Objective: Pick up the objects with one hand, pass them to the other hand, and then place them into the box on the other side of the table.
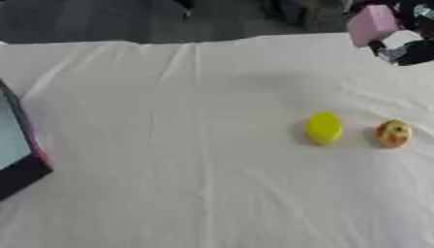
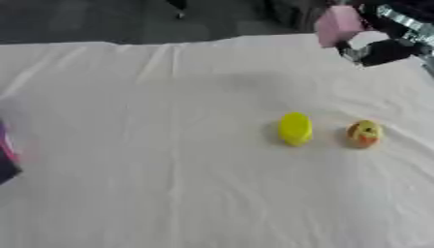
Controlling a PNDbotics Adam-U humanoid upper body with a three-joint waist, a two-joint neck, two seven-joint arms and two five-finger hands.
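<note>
Box [image 1: 21, 155]: dark-walled, at table's left edge, nearest camera; it's the drop target opposite the objects.
Yellow object [image 1: 324, 128]: on white cloth [image 1: 186, 145], right side, untouched.
Red-yellow fruit [image 1: 393, 133]: just beside it, apart.
Right hand [image 2: 381, 48]: upper right, raised; carries pink block [image 2: 337, 24]; finger closure cannot be told.
Left hand: unseen; handover probably pending.

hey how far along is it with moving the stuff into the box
Nothing looks done: the box at the left edge shows nothing inside. In hand: the right hand, upper right, holds a pink object. Left: passing it over, boxing it, then the yellow object and the red-yellow fruit on the cloth.
</note>
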